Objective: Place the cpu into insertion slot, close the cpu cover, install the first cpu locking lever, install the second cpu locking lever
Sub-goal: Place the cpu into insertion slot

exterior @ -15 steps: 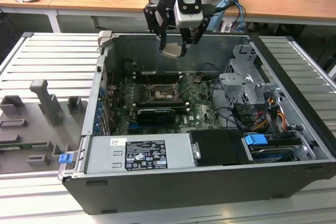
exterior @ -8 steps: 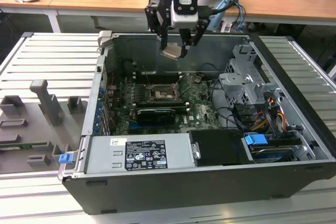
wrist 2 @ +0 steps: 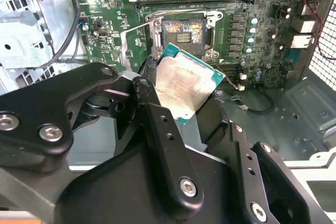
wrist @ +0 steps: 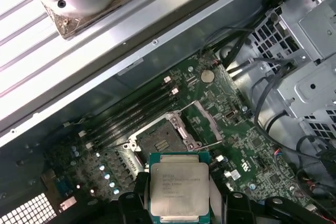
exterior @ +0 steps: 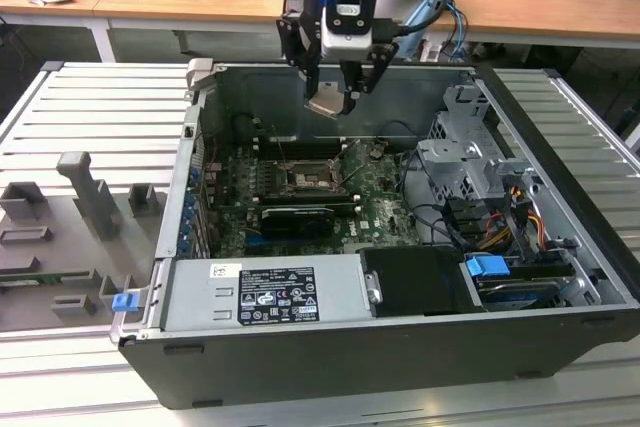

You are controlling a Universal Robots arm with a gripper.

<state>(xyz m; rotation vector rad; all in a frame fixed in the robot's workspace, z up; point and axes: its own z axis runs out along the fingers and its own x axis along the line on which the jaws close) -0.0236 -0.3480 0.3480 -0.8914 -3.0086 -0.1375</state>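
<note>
The gripper point(exterior: 332, 93) has its fingers clamped on the edges of the cpu point(wrist: 179, 188) (silvery face visible in both wrist views) and holds it tilted in the air. Beneath, apart from it, the insertion slot point(wrist: 157, 141) lies bare on the green motherboard point(wrist: 247, 145), the cpu cover point(wrist: 185, 130) swung open beside it. Farther out are the computer case point(exterior: 330, 367) and the slatted table point(exterior: 90, 117).

Exterior view overlooks case point(exterior: 350, 357); both wrist views closely face insertion slot point(wrist 2: 184, 34) point(wrist: 156, 141).
</note>
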